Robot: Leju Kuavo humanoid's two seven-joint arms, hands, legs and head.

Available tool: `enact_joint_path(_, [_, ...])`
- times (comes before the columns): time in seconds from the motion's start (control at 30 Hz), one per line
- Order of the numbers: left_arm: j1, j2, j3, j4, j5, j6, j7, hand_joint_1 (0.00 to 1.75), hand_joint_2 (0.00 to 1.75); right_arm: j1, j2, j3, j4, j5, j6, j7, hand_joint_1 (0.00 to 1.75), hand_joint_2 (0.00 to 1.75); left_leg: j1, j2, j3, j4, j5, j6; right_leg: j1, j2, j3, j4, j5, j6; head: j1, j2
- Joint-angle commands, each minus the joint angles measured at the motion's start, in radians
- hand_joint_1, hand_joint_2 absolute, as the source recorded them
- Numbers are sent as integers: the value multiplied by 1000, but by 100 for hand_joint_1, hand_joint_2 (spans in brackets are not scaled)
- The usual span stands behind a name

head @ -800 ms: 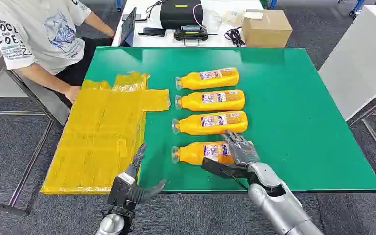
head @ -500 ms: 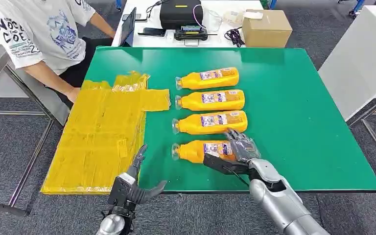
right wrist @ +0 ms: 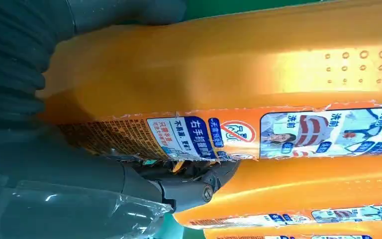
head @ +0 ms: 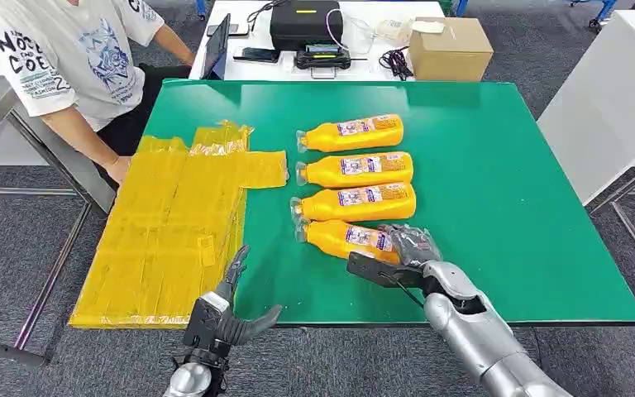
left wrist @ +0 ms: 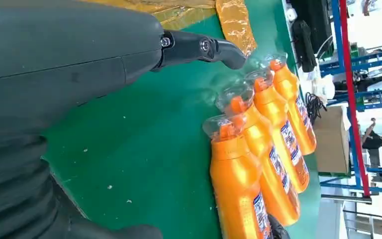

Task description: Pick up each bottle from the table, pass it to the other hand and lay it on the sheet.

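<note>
Under the right hand (head: 408,246) lies the nearest bottle (head: 343,237).

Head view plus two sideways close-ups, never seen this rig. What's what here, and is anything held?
It is a humanoid robot with two silver arms, each ending in a robot hand. The wide picture comes from a camera high on its body, looking down at a green table. The two close-ups come from cameras at the wrists and are turned on their side.

Four orange bottles lie in a row on the table, beside a yellow sheet. The right robot hand is wrapped around the nearest bottle, which sits tilted, its cap end touching the next bottle. I cannot tell whether it is lifted. The left robot hand is open at the table's near edge, holding nothing. A person sits at the far left.
</note>
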Motion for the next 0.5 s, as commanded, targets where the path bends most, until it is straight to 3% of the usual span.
enact_joint_path(0.03, [-34, 12, -11, 59, 8, -1, 4, 0, 175, 2, -11, 24, 64, -40, 7, -27, 175, 175, 1, -1, 2, -1, 0, -2, 2, -1, 3, -2, 0, -2, 0, 0])
enact_joint_path(0.1, [-36, 12, -14, 63, 11, -2, 1, 0, 175, 20, -6, 6, 38, -72, -19, -69, 175, 175, 1, -1, 2, -1, 0, -2, 2, -1, 3, -1, 0, -2, 0, 0])
enact_joint_path(0.3, [-13, 7, -34, 3, 54, -25, -18, 0, 175, 224, 189, -202, -342, -168, -392, -392, 175, 175, 2, 2, 0, 0, -1, -2, 2, 2, 0, 0, -1, -3, 0, 0])
enact_joint_path(0.5, [-8, 8, -40, -13, 60, -26, -18, 0, 175, 243, 204, -215, -375, -180, -405, -401, 175, 175, 3, 0, -2, 0, -2, -2, 3, 0, -2, 1, -2, -3, -1, 0])
